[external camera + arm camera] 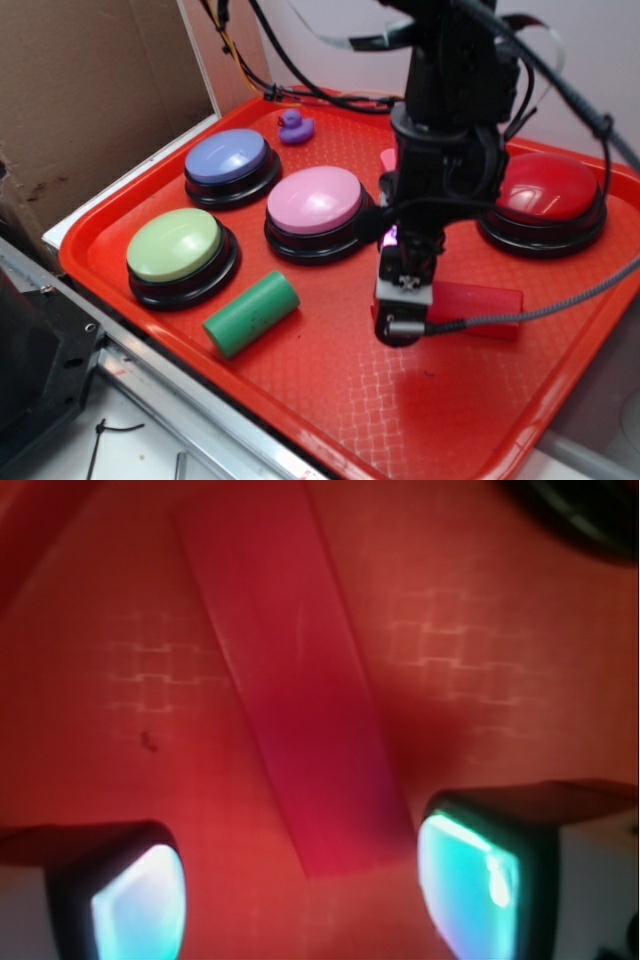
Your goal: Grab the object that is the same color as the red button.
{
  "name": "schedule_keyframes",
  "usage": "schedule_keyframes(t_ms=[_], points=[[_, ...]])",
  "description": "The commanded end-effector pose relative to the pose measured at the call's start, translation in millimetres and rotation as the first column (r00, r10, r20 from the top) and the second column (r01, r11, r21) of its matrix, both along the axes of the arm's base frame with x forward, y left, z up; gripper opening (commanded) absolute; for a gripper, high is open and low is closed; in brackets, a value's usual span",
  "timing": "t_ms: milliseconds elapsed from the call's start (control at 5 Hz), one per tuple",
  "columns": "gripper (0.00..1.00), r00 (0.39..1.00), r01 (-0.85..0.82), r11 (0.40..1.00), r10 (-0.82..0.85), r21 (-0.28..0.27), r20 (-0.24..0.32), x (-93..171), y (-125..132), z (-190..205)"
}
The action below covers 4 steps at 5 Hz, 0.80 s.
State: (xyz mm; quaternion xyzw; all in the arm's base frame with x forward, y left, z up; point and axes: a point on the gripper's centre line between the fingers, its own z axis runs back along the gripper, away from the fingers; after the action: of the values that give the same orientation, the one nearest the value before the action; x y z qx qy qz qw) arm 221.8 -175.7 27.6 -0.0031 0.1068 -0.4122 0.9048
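Observation:
The red block (478, 305) lies flat on the red tray (330, 400), right of centre. In the wrist view the same block (290, 695) runs as a long strip from the top down to between my fingers. My gripper (400, 325) hangs low over the block's left end and stands open. Its two glowing pads (140, 905) flank the block's near end without touching it, the gripper (305, 900) centred just past that end. The glossy red button (545, 200) on its black base sits at the back right, beyond the arm.
A pink button (315, 205), a blue button (230, 162) and a green button (178, 250) stand on the tray's left half. A green cylinder (250, 313) lies in front of them. A purple duck (295, 126) sits at the back. Cardboard (90, 100) stands left of the tray.

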Motion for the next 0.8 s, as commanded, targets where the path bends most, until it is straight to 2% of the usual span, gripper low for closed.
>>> schedule_keyframes(t_ms=[0,200,400,600], points=[[1.00,0.999,0.039,0.999,-0.039,-0.032,-0.020,-9,1,-12],[1.00,0.999,0.046,0.999,-0.047,-0.028,-0.028,-5,1,-15],[0.00,0.998,0.012,1.000,-0.012,-0.010,-0.062,-8,1,-26],[0.00,0.997,-0.004,1.000,0.006,0.020,-0.078,-16,0,-31]])
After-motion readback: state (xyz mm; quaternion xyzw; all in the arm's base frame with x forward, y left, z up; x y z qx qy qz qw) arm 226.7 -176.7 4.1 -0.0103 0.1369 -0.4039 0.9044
